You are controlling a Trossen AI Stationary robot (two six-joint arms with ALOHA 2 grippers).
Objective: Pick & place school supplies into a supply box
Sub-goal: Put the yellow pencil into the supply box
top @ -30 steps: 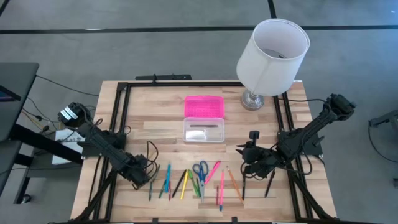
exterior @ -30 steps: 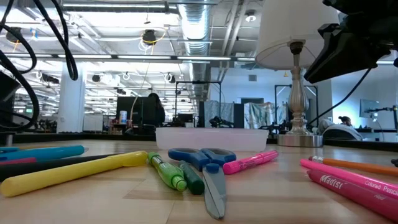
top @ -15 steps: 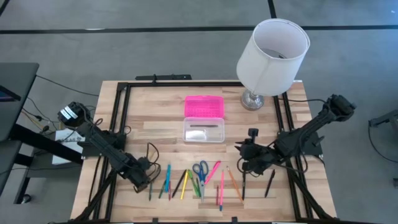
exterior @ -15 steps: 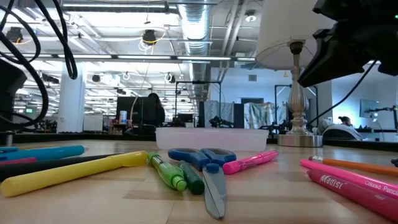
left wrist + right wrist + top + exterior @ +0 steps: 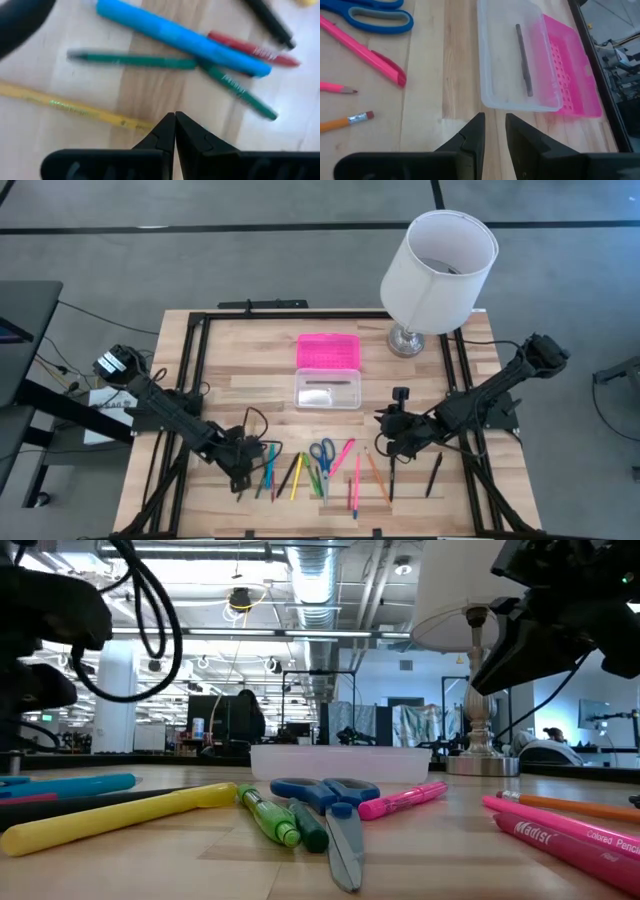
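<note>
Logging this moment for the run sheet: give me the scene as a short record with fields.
left hand: shut, empty, over the pens at the row's left end
right hand: slightly open, empty, over bare table between the clear box and the supplies
clear box: open, one dark grey stick inside
pink lid: flat beside the box, on the far side
scissors: on the table, mid row
lamp: far right corner

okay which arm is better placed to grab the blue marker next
Left, probably. The left claw, fingers shut, sits just short of the blue marker, at the left end of the row. The right claw is near the supply box instead, across the table.
</note>
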